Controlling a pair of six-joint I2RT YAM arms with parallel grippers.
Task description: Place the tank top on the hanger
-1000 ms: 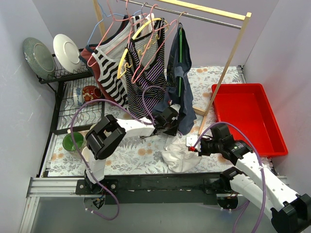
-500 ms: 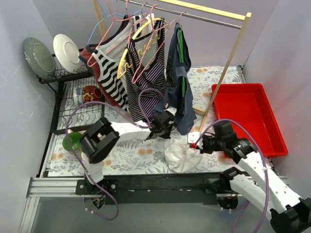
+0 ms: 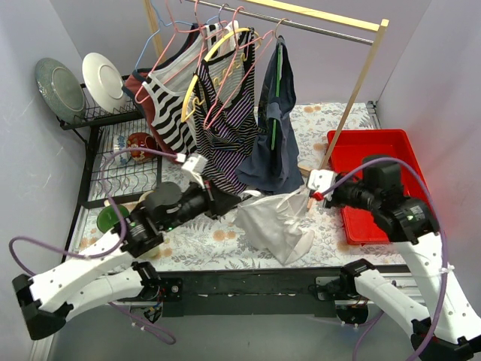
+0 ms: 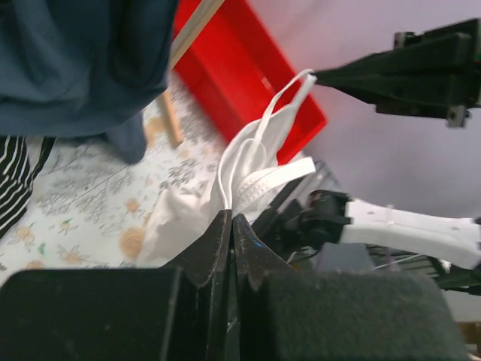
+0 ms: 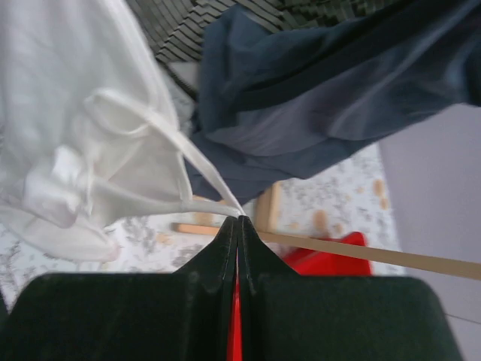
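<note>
- Two pincers hold the tank top (image 3: pixel 274 222) spread between them above the worktop (image 3: pixel 188 241); I cannot tell whether its lowest fold touches.
- At the garment's 9 o'clock edge, the left pincer (image 3: pixel 228 203) is pressed together on bunched white fabric.
- At its 2 o'clock corner, the right pincer (image 3: pixel 310 194) pinches a thin strap.
- I see the hanger (image 3: pixel 225 92) on the rail at 11 o'clock from the tank top, well apart, in front of the striped top (image 3: pixel 225 143).
- The navy garment (image 3: pixel 274 150) hangs at 12 o'clock, and the red bin (image 3: pixel 391 162) sits at 3 o'clock.
</note>
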